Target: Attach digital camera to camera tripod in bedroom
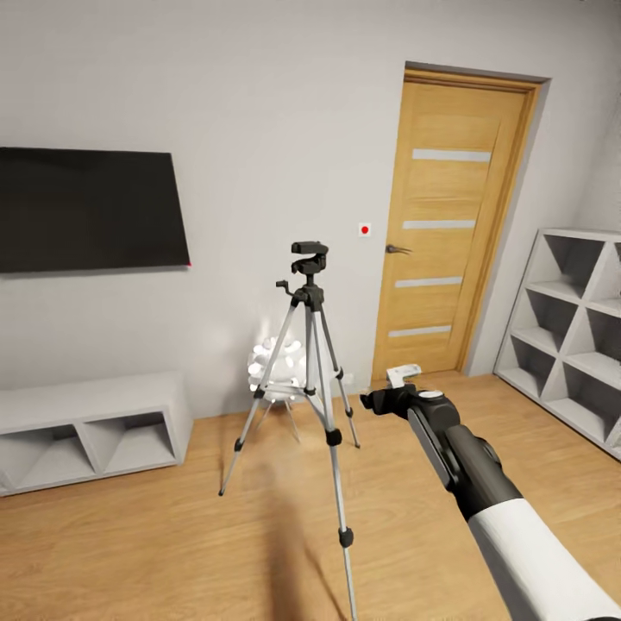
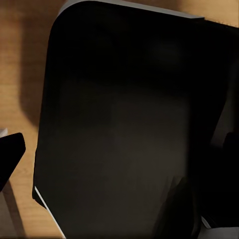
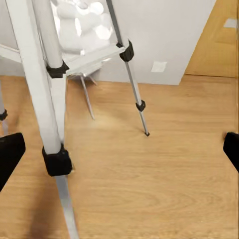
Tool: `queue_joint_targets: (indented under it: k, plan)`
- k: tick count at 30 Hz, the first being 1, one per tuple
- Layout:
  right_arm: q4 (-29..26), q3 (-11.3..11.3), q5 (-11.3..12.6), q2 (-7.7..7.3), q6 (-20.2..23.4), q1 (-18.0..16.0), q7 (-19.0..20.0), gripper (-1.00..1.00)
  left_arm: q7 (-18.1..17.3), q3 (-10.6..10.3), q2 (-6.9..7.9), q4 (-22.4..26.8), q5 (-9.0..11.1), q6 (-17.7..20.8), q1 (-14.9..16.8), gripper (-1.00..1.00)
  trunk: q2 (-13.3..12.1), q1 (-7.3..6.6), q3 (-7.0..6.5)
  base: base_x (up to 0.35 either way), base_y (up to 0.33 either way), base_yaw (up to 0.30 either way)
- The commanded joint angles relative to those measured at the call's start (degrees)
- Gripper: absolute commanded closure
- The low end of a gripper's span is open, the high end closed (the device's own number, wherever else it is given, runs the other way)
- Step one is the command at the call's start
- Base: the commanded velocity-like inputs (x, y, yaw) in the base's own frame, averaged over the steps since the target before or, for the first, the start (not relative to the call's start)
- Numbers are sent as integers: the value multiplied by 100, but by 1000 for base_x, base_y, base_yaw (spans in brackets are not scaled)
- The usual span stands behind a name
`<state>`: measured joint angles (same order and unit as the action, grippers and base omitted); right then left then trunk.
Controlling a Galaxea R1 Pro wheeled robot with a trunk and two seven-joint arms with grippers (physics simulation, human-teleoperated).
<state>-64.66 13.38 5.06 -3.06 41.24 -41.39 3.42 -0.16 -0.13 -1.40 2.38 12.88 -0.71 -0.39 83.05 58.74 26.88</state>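
Note:
The camera tripod (image 1: 312, 345) stands on the wood floor in mid-room, with silver legs, black joints and a black head (image 1: 309, 257) with a short handle. The digital camera is out of view. My right gripper (image 1: 377, 400) hovers low, just right of the tripod's legs. In the right wrist view it (image 3: 119, 149) is open with only floor between its fingertips, and a tripod leg (image 3: 50, 99) stands close by. My left gripper (image 2: 119, 149) is open over a large dark rounded surface, one fingertip (image 2: 10, 154) showing at the edge.
A white flower-shaped lamp (image 1: 278, 362) stands behind the tripod by the wall. A wall TV (image 1: 86, 207) hangs left above a low grey cabinet (image 1: 86, 427). A wooden door (image 1: 448, 224) is right of centre, and a white shelf unit (image 1: 573, 319) far right.

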Motion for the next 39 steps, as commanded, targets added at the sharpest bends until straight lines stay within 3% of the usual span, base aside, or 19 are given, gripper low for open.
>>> queue_joint_targets:
  k: [1,7,11,15,16,17,24,25,28,29,32,34,39]
  plan:
    - [96,9,58,-36,13,14,-22,-100,-2,-4,-1,8,39,-8,-3,-100,3,-1,5,-82,-5,0]
    - [1039,-2,64,-303,-110,279,-60,-100,2,-4,6,8,44,-8,-2,-100,3,-1,5,-38,-2,0]
    - [1818,-7,64,-422,-431,390,-61,-100,4,-4,6,8,47,-8,-4,-100,3,-1,5,-10,-1,0]
    - [3614,-11,54,-548,-1499,453,-43,-100,7,-4,7,8,47,-8,-2,-100,3,-1,5,-3,0,0]
    - [3819,-11,53,-555,-1632,458,-42,-100,7,-4,7,8,48,-8,-1,-100,3,-1,5,0,0,0]
    - [4703,-11,45,-573,-2188,465,-31,-100,7,-4,8,8,48,-8,-3,-100,3,-1,5,0,0,0]
    - [5686,-5,64,-580,-2729,471,-27,-100,7,-4,8,7,48,-8,-3,-100,3,-1,5,0,0,0]
    - [6356,-3,71,-555,-2816,475,-52,-100,7,-4,8,1,48,-8,-4,-100,3,-1,5,0,0,0]
    - [6540,-3,73,-540,-2827,620,-87,-100,7,-4,8,0,48,-8,-2,-100,3,-1,5,0,0,0]
    - [6639,-7,81,-500,-2888,1567,-106,-100,7,3,8,-1,48,-8,-2,-100,3,-1,5,0,0,0]
    - [6647,-12,79,-488,-2958,1845,-110,-100,7,4,8,-1,48,-8,-3,-100,3,-1,5,0,0,0]
    - [6656,-19,87,-480,-3355,2169,-107,-100,9,4,8,-1,48,-8,-1,-100,3,-1,5,0,0,0]
    - [6659,-28,103,-477,-3912,2467,-93,-100,15,1,8,-1,57,-8,-4,-100,3,-1,5,0,0,-15]
